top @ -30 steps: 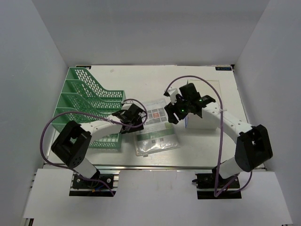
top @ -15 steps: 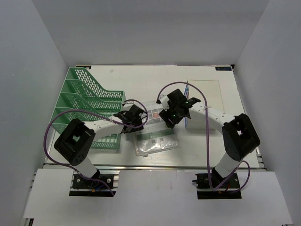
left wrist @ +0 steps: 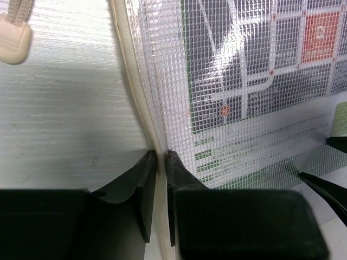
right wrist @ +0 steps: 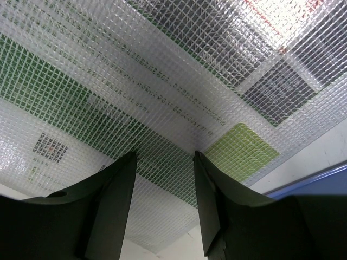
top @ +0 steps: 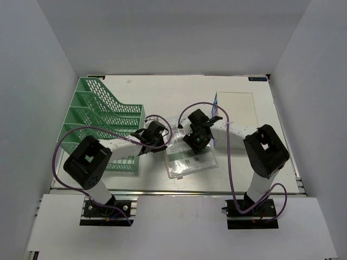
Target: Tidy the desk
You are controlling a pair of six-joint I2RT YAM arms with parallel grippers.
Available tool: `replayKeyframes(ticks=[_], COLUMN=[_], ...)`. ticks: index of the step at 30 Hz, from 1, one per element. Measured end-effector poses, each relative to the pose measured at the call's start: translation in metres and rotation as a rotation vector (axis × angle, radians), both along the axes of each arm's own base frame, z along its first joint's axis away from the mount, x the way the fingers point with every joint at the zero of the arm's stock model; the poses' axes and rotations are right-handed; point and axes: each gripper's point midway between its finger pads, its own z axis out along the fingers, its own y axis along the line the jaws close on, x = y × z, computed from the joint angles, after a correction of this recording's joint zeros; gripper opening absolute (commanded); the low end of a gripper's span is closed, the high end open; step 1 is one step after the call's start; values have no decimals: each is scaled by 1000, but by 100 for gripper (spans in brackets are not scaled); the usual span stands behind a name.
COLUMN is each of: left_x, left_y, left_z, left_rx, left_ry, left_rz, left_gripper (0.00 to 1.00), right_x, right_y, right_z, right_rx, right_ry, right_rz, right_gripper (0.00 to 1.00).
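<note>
A clear mesh zip pouch (top: pixel 191 162) with printed sheets inside lies on the white desk (top: pixel 244 162), slightly right of the middle. My left gripper (top: pixel 164 138) is at the pouch's left edge. In the left wrist view its jaws (left wrist: pixel 161 157) are shut on the cream zipper seam of the pouch (left wrist: pixel 244 81). My right gripper (top: pixel 196 143) is low over the pouch's upper part. In the right wrist view the right gripper (right wrist: pixel 164 161) is open, with the pouch (right wrist: pixel 135 81) just beyond its fingertips.
A green mesh file rack (top: pixel 100 122) stands at the left, right beside the left arm. A blue-edged thing (top: pixel 216 102) shows behind the right arm. The pouch's cream zipper pull (left wrist: pixel 13 33) lies on the desk. An aluminium rail (top: pixel 179 191) runs along the near edge.
The left gripper has shut on the pouch's seam. The right arm has come down onto the pouch, its jaws narrowing. The pouch has slid and turned a little to the right.
</note>
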Motion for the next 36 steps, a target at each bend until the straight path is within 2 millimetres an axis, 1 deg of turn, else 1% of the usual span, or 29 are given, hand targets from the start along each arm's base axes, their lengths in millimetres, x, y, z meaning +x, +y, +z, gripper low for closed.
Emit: replayKeyframes(ticks=[3,4,5,9,12,13,14,16,18,19,21,23,26,28,29,31,33,36], left_x=[0,0,0,0,-3,-6,-8,-9,-7,-5,3,11,20,23,23,21,19,18], left_y=[-1,-2,-2,-3,-1,1,3,5,7,7,5,3,1,2,3,7,11,14], left_z=[0,0,0,0,2,4,7,21,43,56,84,112,148,163,167,172,176,186], left_rx=[-8,-14,-19,-37,-46,-44,-43,-45,-46,-46,-45,-47,-44,-38,-32,-15,3,23], left_ry=[2,3,4,2,-4,-5,-8,-36,-85,-117,-182,-249,-338,-379,-395,-413,-428,-447], left_rz=[-2,-5,-3,-4,-4,-8,-11,-27,-46,-56,-79,-99,-126,-141,-147,-160,-173,-194], left_gripper=[16,10,0,0,0,0,0,0,0,0,0,0,0,0,0,0,0,0], right_x=[0,0,0,0,-2,-5,-8,-16,-19,-18,-8,6,23,30,34,40,48,58], right_y=[0,0,0,0,2,4,6,9,13,15,25,36,43,41,38,33,28,25], right_z=[-1,-1,-1,-1,1,2,4,12,33,46,85,133,199,223,230,231,223,206], right_rx=[-3,-3,-4,-6,6,17,32,60,97,119,185,265,382,436,461,489,505,533], right_ry=[0,0,0,-1,6,18,30,49,34,14,-72,-183,-337,-388,-397,-378,-336,-246], right_rz=[5,6,6,11,26,37,48,78,106,118,136,143,123,91,62,11,-37,-98], right_gripper=[51,51,51,51,58,65,68,80,84,89,89,89,89,89,89,89,89,89])
